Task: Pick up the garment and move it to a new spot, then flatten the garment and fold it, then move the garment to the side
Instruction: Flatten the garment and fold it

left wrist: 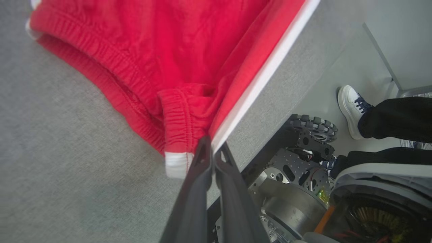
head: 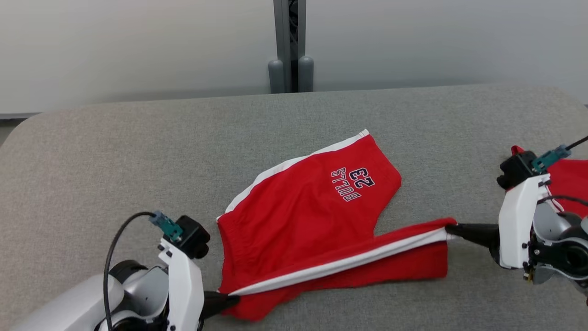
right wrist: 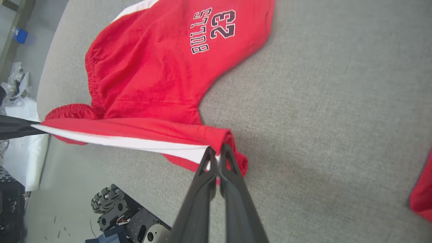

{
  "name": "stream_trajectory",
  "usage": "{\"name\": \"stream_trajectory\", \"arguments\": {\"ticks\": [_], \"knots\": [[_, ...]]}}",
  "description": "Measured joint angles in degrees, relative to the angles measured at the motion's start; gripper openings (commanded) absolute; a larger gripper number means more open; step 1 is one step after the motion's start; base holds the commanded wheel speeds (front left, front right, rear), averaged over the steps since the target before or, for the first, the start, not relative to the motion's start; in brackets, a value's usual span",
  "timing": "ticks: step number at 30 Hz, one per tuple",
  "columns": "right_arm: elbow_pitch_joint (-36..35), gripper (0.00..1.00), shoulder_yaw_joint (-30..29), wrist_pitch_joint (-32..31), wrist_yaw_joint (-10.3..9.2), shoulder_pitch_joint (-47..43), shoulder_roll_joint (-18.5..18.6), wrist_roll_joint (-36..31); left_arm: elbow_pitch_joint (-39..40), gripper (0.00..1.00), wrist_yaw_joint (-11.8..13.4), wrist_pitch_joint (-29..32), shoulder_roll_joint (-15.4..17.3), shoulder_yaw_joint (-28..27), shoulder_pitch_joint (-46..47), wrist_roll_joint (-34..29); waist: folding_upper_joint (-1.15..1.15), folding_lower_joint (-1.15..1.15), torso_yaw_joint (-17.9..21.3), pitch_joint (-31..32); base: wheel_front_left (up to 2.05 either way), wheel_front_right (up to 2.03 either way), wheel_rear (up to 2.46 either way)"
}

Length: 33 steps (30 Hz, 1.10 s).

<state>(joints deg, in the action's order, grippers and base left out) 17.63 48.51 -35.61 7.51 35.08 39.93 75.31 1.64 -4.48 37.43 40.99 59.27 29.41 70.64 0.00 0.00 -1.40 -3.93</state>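
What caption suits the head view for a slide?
Left pincer and right pincer stretch red shorts by the striped edge.

The garment (head: 294, 216) is red, with a white side stripe and a dark navy print "BULLS 23" outlined in white. The table surface (head: 115, 151) is plain grey.

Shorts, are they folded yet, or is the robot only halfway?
About halfway. Done: the far leg of the red shorts lies spread on the grey table. In hand: the left claw pinches the waistband corner, the right claw the hem, stretching the near leg between them. Left: laying that leg over, then moving them aside.
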Motion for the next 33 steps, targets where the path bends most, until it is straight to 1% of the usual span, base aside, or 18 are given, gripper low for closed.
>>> {"name": "stream_trajectory", "arguments": {"ticks": [6,10,13,16,21,24,29,30,33], "knots": [[1.82,0.00,-2.33,1.43,0.00,3.15,-1.78,-2.34,-0.36,0.00,0.27,0.81,-0.86,-2.94,2.27,3.85,0.00,0.00,-0.84,-2.68,0.00,0.00,0.00],[2.90,0.00,-3.66,2.77,-0.01,5.16,-2.90,-3.97,-1.43,0.00,0.54,-0.74,-2.79,-5.38,3.91,5.59,0.00,0.00,-1.33,-4.27,0.00,0.00,0.00],[3.58,0.00,-3.94,4.32,-0.01,6.26,-3.86,-5.49,-2.79,0.00,0.49,-2.48,-3.94,-6.55,4.52,5.69,0.00,0.00,-1.70,-5.35,0.00,0.00,0.00],[4.11,0.00,-4.54,6.59,-0.01,7.94,-4.44,-7.27,-4.80,0.00,0.41,-4.56,-4.88,-7.10,6.31,3.85,0.00,0.00,-2.15,-6.52,0.00,0.00,0.00],[5.39,0.00,-4.34,10.57,-0.01,10.62,-5.22,-10.74,-8.92,0.00,0.22,-8.08,-7.53,-6.61,8.86,-1.15,0.00,0.00,-3.13,-8.73,0.00,0.00,0.00],[6.10,0.00,-3.85,12.60,-0.01,12.39,-5.57,-12.25,-11.39,0.00,-0.01,-9.91,-9.50,-6.32,10.03,-3.11,0.00,0.00,-3.77,-10.17,0.00,0.00,0.00],[7.31,0.00,-3.13,15.51,-0.01,15.29,-6.04,-13.30,-15.25,0.00,0.00,-13.91,-11.80,-5.69,12.99,-7.93,0.00,0.00,-4.73,-12.77,0.00,0.00,0.00],[7.31,0.00,-3.13,15.51,-0.01,15.29,-6.04,-13.30,-15.25,0.00,0.00,-13.91,-11.80,-5.69,12.99,-7.93,0.00,0.00,-4.73,-12.77,0.00,0.00,0.00],[8.88,0.00,-2.37,16.74,-0.01,17.00,-6.05,-14.00,-17.48,0.00,-0.07,-16.26,-13.65,-5.55,14.18,-9.77,0.00,0.00,-5.37,-14.20,0.00,0.00,0.00]]}}
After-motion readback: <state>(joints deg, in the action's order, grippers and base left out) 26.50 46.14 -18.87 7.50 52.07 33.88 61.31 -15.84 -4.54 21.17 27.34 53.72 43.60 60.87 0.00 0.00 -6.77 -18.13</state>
